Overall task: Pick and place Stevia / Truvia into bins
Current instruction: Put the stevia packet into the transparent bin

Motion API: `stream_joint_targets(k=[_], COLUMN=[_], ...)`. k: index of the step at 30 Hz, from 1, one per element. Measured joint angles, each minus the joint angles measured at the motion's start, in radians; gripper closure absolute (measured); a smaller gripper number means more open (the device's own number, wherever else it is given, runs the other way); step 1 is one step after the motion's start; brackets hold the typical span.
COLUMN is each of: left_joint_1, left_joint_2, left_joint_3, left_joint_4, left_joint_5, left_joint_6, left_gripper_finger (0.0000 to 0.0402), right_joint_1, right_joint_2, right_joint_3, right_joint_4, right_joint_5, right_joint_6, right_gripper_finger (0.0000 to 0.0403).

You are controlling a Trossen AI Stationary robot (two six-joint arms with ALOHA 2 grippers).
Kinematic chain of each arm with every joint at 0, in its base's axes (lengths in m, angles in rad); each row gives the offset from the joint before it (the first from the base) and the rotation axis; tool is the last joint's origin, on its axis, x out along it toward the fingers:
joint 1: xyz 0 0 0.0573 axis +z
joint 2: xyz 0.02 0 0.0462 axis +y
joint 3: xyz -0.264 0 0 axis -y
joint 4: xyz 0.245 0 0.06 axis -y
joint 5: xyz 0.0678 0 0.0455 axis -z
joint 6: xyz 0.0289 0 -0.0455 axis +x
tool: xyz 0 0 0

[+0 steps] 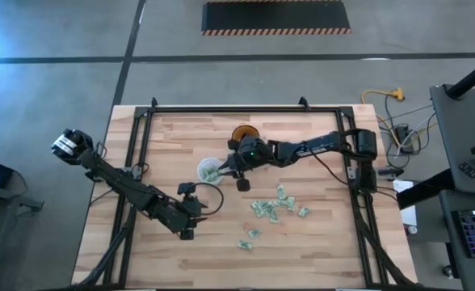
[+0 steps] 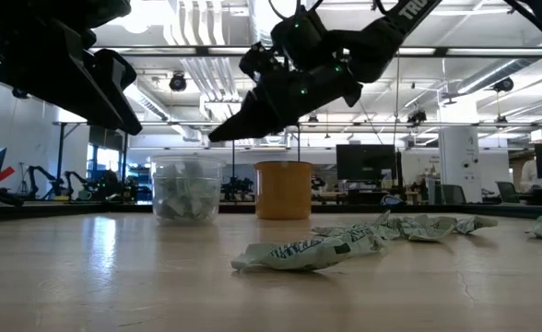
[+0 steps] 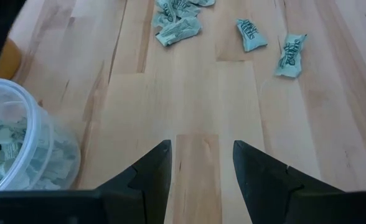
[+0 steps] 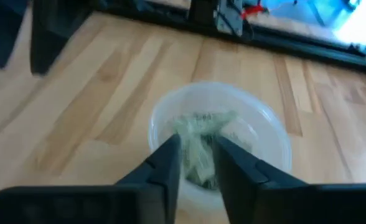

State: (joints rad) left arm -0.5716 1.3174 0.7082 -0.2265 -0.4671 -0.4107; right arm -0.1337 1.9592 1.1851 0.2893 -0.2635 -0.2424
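Note:
The translucent whitish cup (image 1: 208, 170) stands on its base on the table with several pale green Stevia sachets (image 4: 233, 134) inside. My right gripper (image 1: 225, 167) hovers over the cup's mouth (image 4: 220, 93), with one sachet (image 4: 198, 146) in view there. In the low view it slants down above the cup (image 2: 188, 189). More sachets (image 1: 276, 204) lie flat on the table's right half, and two (image 1: 248, 239) lie nearer the near edge. My left gripper (image 3: 201, 163) is open above bare wood, near-left of the cup (image 3: 21, 152). Whether my right gripper holds anything between its two fingers cannot be told. The fingers slant down from the table's right. Which edge of the sachet the fingers have, if any, cannot be told.
An amber-brown cup (image 1: 245, 132) stands behind the translucent one, toward the far edge (image 2: 283, 189). A black frame (image 1: 221, 108) runs around the table top. Bare wood lies at the near left (image 1: 140, 250).

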Motion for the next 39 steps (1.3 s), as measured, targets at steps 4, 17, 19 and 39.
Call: stream_joint_targets(k=[4, 17, 19, 39], left_joint_1=[0.000, 0.001, 0.002, 0.117], left_joint_2=[0.000, 0.152, 0.195, 0.558], left_joint_3=[0.000, -0.002, -0.002, 0.105], left_joint_4=[0.000, 0.325, 0.442, 0.804], left_joint_5=[0.000, -0.039, -0.035, 0.391], left_joint_6=[0.000, 0.235, 0.300, 0.427], left_gripper_finger=[0.0246, 0.0246, 0.0246, 0.0246], right_joint_1=[0.000, 0.091, 0.099, 0.103], right_joint_2=[-0.051, -0.468, -0.539, -0.980], right_joint_3=[-0.001, -0.232, -0.303, -0.606], right_joint_4=[-0.069, -0.563, -0.564, -0.441], right_joint_5=[0.001, -0.008, -0.006, 0.004], right_joint_6=[-0.029, -0.015, 0.012, 0.165], right_gripper_finger=[0.0266, 0.0247, 0.0253, 0.0298])
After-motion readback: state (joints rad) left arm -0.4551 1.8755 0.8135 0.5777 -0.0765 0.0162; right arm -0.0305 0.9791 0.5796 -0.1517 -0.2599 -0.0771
